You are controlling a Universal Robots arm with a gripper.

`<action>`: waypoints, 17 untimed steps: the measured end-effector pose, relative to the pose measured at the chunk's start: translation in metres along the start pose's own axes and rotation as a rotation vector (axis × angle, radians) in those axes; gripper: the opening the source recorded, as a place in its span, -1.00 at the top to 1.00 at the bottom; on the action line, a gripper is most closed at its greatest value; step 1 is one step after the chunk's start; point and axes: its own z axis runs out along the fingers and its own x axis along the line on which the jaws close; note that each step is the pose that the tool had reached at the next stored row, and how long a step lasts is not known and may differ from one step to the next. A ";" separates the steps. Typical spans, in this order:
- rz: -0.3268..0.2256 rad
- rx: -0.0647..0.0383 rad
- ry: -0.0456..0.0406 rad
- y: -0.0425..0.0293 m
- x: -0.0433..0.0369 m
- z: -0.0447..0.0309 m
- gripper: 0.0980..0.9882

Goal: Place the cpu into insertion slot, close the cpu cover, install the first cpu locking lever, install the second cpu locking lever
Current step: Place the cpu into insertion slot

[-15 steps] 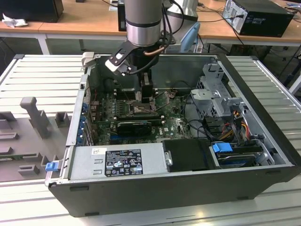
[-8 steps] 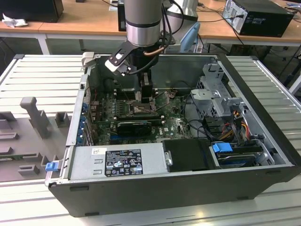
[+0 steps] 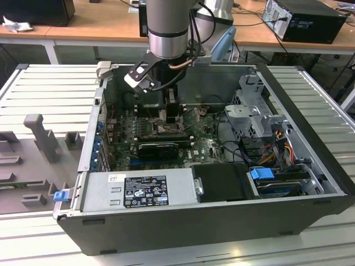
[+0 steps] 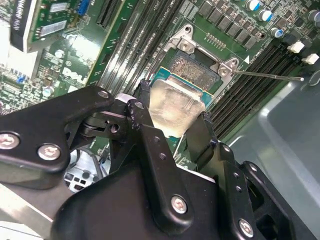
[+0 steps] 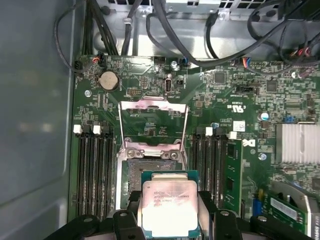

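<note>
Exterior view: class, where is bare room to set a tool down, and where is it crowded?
Free: the ribbed table on both sides of the case. Crowded: the insertion slot, where the gripper holds the cpu, and the cabled drive corner.

The grey arm (image 3: 166, 27) reaches down into an open black computer case (image 3: 222, 221) that lies on its side on a ribbed metal table (image 3: 55, 88). Its gripper (image 3: 166, 117) hangs low over the green motherboard (image 3: 205, 145), fingers closed around a small pale square, the cpu (image 3: 165, 114). A black expansion card (image 3: 158, 148) lies just in front of it. The labelled power supply (image 3: 138, 191) sits along the case's near wall. A drive cage (image 3: 252, 113) with yellow and red wires (image 3: 284, 145) stands at the exterior view's right. Wooden desks (image 3: 100, 27) run behind.
</note>
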 end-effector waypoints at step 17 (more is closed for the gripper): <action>-0.005 0.000 0.0003 -0.0046 0.0131 0.0375 0.03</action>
